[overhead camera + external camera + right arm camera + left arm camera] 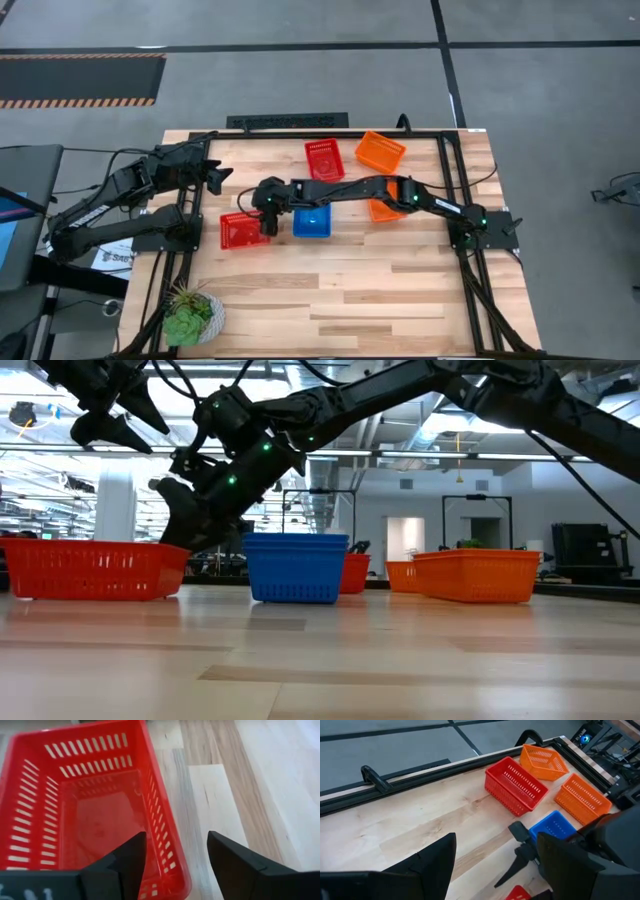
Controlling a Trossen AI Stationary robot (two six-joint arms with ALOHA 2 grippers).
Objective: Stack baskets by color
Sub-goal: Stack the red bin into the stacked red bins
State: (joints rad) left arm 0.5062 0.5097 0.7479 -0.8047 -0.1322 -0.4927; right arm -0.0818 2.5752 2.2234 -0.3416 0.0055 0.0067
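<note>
A red basket (240,231) stands on its base at the table's left-middle, with a blue basket (311,222) just to its right. A second red basket (323,158) and an orange basket (380,150) sit toward the far edge. Another orange basket (385,211) is partly hidden under my right arm. My right gripper (176,840) is open and low over the near red basket's right wall (167,845), one finger inside the basket and one outside. My left gripper (215,175) waits open at the far left, above the table.
A green potted plant (190,318) stands at the near left corner. Black frame rails (445,180) run along the table's left, right and far sides. Bare wood (350,300) fills the near half of the table.
</note>
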